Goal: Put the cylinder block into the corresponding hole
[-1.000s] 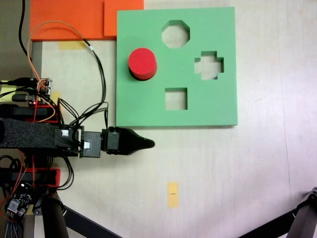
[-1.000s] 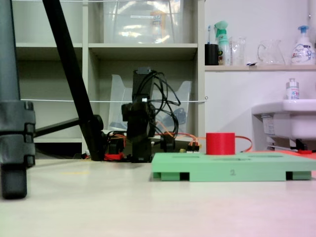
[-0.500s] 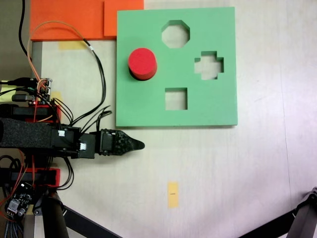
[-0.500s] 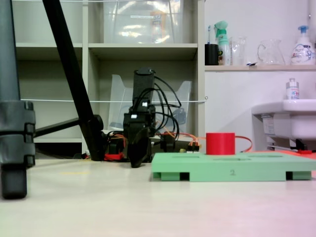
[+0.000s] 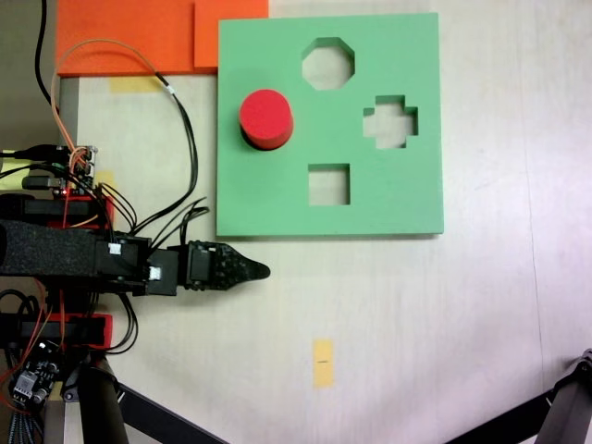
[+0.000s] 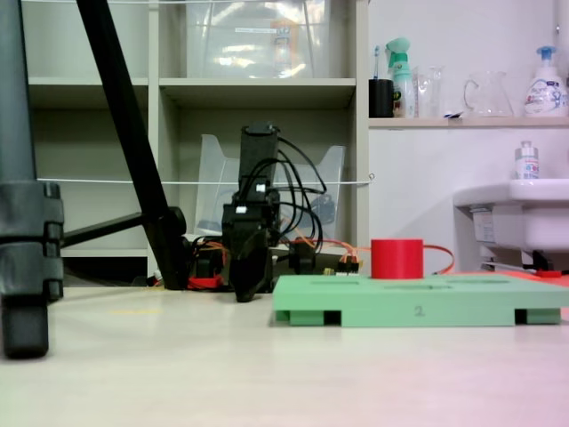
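The red cylinder block [image 5: 266, 117] stands upright in the left part of the square green foam board [image 5: 277, 199]. It fills the round hole, of which a dark sliver [image 5: 246, 140] shows at its lower left edge. Seen from the side, the cylinder block [image 6: 396, 258] rises well above the board [image 6: 391, 307]. My gripper [image 5: 263, 270] lies below the board's lower left corner, apart from it, pointing right. Its jaws are shut to a single point with nothing between them. In the side-on fixed view the gripper [image 6: 242, 297] hangs tip-down just above the table, left of the board.
The board also has octagonal [image 5: 328, 63], cross-shaped [image 5: 389, 122] and square [image 5: 329, 184] cut-outs. Orange foam sheets [image 5: 129, 37] lie at the top left. Cables and electronics [image 5: 55, 176] crowd the left edge. A yellow tape mark [image 5: 322, 362] and tripod legs [image 5: 139, 407] are near the bottom.
Over the last second the gripper drew back a little to the left and tipped down toward the table. It has held still since half a second ago. The cylinder stayed put.
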{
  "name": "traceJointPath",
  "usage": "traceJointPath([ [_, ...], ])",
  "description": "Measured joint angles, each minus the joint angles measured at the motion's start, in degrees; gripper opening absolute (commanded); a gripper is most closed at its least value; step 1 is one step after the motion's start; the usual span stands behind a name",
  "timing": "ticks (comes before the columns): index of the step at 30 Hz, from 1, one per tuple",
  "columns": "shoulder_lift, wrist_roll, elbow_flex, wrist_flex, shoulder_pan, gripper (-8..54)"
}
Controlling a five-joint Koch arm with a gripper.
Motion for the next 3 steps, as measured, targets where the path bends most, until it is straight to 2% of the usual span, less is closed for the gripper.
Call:
traceJointPath([
  [3, 0.0, 0.0, 0.0, 0.0, 0.0, 34.6],
])
